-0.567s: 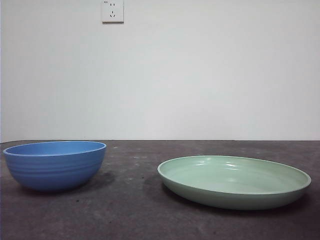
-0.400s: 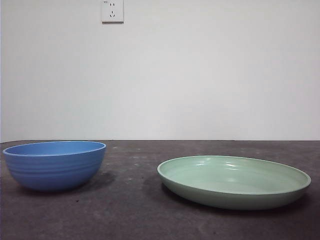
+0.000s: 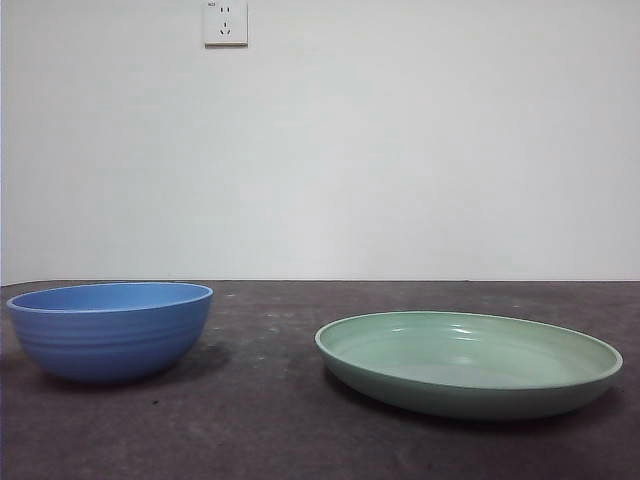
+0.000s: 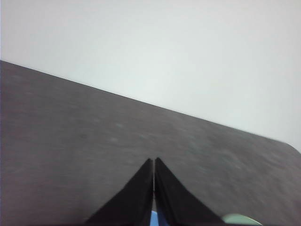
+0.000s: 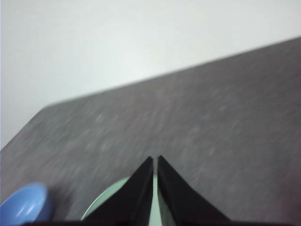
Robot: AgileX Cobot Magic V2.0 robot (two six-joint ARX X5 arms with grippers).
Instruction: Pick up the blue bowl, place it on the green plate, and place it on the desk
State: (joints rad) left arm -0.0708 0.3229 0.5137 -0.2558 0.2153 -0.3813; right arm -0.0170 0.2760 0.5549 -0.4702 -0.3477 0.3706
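The blue bowl [image 3: 110, 330] stands upright on the desk [image 3: 270, 420] at the left of the front view. To its right lies the green plate [image 3: 468, 362], apart from the bowl and with nothing in it. No arm shows in the front view. My left gripper [image 4: 154, 162] hangs shut above the desk, with a sliver of the blue bowl [image 4: 155, 219] and of the green plate [image 4: 241, 219] below it. My right gripper [image 5: 155, 160] is shut too, above the green plate [image 5: 106, 202], with the blue bowl [image 5: 23, 205] off to one side.
A white wall rises behind the desk, with a white socket [image 3: 225, 22] high up on it. The desk's far edge [image 3: 400, 281] runs level across the front view.
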